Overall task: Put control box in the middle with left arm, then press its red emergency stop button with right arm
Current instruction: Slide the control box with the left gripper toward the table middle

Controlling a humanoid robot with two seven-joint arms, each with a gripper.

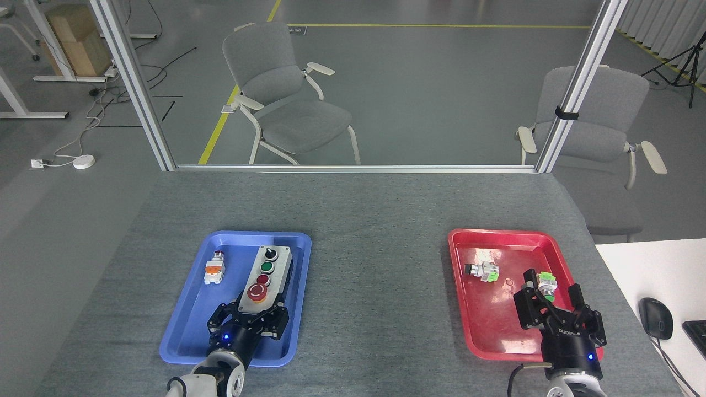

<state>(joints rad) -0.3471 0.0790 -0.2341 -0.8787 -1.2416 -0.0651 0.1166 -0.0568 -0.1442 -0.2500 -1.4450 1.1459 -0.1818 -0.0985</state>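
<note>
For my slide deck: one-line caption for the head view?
Left gripper at the control box in the blue tray; right gripper over the red tray.

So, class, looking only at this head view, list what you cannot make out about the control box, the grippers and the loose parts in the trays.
- control box: near end hidden behind the left gripper, so grip contact is unclear.
- right gripper: dark, seen from behind; height over the tray unclear.
- Loose parts in the blue tray and red tray: too small to identify.
- Both arms: cut off by the bottom edge.
</note>
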